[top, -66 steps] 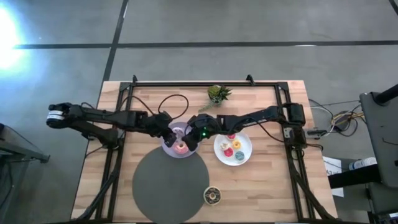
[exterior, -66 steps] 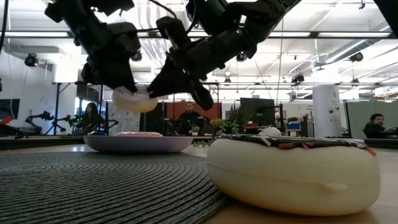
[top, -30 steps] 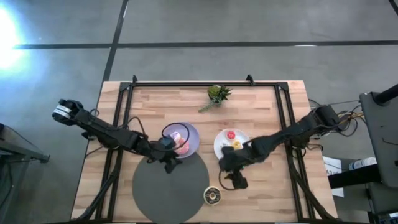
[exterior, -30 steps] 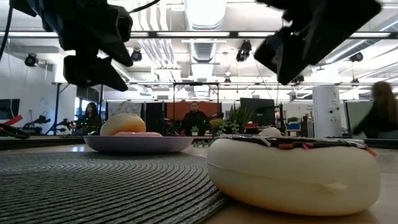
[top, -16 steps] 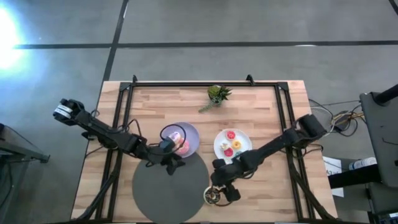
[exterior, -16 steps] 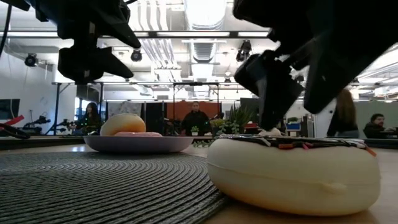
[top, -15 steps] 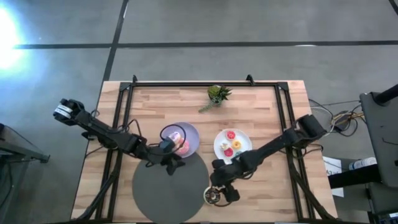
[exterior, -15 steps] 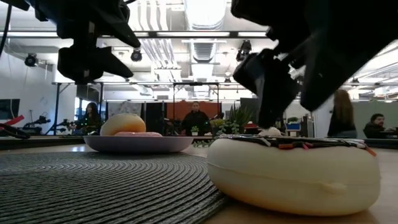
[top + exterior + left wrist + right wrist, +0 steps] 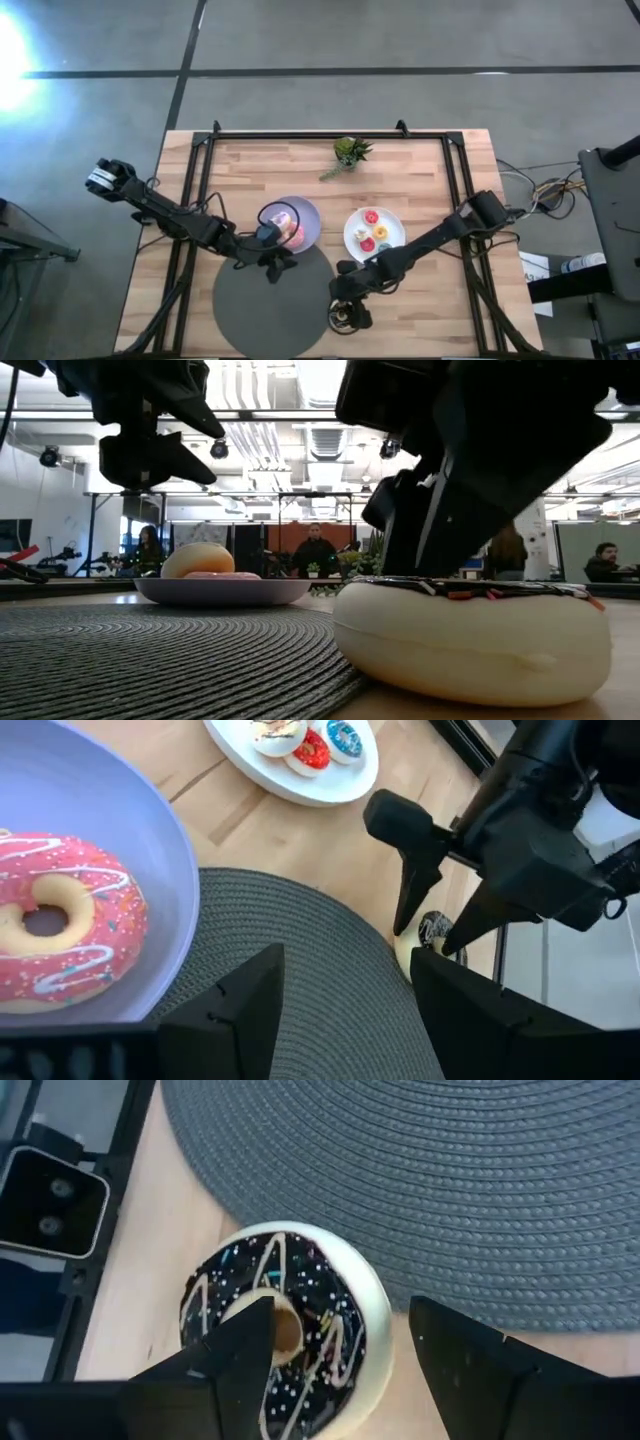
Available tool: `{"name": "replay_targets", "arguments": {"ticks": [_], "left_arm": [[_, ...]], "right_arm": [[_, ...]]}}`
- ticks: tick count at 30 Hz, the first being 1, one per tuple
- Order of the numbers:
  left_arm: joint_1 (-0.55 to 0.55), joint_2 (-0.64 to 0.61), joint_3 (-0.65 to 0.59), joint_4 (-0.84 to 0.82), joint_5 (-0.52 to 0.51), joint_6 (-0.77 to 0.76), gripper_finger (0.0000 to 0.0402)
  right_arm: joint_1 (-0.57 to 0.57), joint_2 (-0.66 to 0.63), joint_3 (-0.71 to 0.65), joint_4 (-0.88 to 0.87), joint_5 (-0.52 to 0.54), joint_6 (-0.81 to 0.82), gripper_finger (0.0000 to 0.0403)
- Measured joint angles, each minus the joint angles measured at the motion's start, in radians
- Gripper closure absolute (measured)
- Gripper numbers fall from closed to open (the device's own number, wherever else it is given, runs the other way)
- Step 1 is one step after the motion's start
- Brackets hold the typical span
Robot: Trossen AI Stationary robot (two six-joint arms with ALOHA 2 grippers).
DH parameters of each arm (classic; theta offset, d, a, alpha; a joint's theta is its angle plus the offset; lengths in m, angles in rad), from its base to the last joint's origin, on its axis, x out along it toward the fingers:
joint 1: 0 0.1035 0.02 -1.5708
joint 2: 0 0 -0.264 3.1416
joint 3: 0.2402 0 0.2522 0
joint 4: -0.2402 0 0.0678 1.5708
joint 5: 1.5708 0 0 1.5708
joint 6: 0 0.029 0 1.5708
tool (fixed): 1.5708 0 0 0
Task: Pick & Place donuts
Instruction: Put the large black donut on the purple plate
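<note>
A chocolate-iced donut (image 9: 310,1320) lies flat on the wood near the table's front edge, right of the dark mat (image 9: 260,305). My right gripper (image 9: 335,1330) stands open over it, pointing down. One finger (image 9: 235,1350) is above the hole and the other (image 9: 470,1360) is beyond the rim on the mat's side. My left gripper (image 9: 340,1010) hovers open and empty over the mat's far edge, beside the lilac plate (image 9: 312,213). A pink donut (image 9: 60,925) and a pale one (image 9: 198,558) lie in that plate. Several small donuts lie on the white plate (image 9: 396,238). My right gripper's fingertips reach down to the chocolate donut's top (image 9: 440,588) from above, one at the hole and one outside the rim. I cannot tell whether they touch it. The donut lies flat on the table.
A small potted plant (image 9: 350,150) stands near the far edge. The round dark mat fills the near middle of the table. A black frame (image 9: 200,170) runs along the table's sides and back. People and desks show in the room beyond.
My right gripper has gone from beside the white plate toward the near edge and slightly rightward, and down onto the chocolate donut. The donut has not moved.
</note>
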Motion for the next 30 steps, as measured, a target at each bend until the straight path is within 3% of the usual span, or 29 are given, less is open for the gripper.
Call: {"name": "replay_targets", "arguments": {"ticks": [7, 14, 18, 22, 25, 30], "left_arm": [[-0.003, 0.000, -0.001, -0.009, 0.015, 0.035, 0.0209], [-0.016, 0.000, -0.001, -0.012, 0.032, 0.058, 0.0209], [-0.042, -0.003, -0.001, -0.031, 0.041, 0.038, 0.0209], [-0.099, -0.006, -0.001, -0.111, 0.041, -0.027, 0.0209], [-0.153, -0.013, -0.001, -0.148, -0.007, -0.097, 0.0209], [-0.230, -0.052, -0.001, -0.174, -0.183, -0.198, 0.0209]], "right_arm": [[0.000, 0.023, 0.014, -0.035, 0.001, 0.012, 0.0199], [-0.005, 0.021, 0.016, -0.087, 0.011, 0.043, 0.0288], [-0.024, -0.028, 0.013, -0.146, 0.068, 0.063, 0.0343], [-0.077, -0.143, 0.013, -0.165, 0.208, 0.060, 0.0373], [-0.165, -0.183, 0.012, -0.140, 0.244, 0.060, 0.0376], [-0.347, -0.152, 0.011, -0.012, 0.225, 0.060, 0.0366]]}}
